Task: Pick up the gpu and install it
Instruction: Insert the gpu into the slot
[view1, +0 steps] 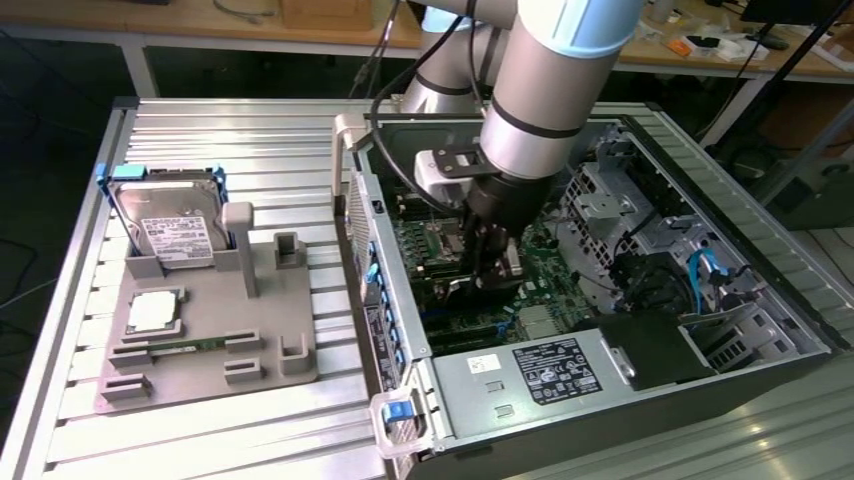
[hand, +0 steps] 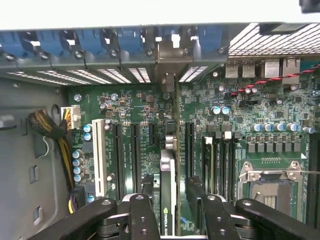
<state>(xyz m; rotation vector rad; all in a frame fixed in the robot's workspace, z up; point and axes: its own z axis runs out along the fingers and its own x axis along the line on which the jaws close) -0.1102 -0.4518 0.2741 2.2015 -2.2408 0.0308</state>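
- The arm reaches down into the open computer case (view1: 747, 290), and its gripper (view1: 497, 268) is low over the green motherboard (view1: 447, 250).
- In the wrist view the gpu (hand: 168, 192) stands on its edge in a slot of the motherboard (hand: 260, 135), between the two fingers (hand: 142, 215). Its metal bracket end meets the rear wall of the case, under the row of blue clips (hand: 95, 42).
- The jaws stand part open, one finger on each side of the card. A small gap shows on both sides, so the fingers do not press it.
- On the exterior view's left, a grey fixture plate (view1: 214, 335) lies on the slatted table (view1: 67, 300), beside the case.
- A silver hard drive (view1: 171, 225) with a white label leans in a holder at the far end of this plate.
- A square chip (view1: 154, 310) lies flat nearer the middle of the plate, and a narrow green memory stick (view1: 187, 347) lies just below it.
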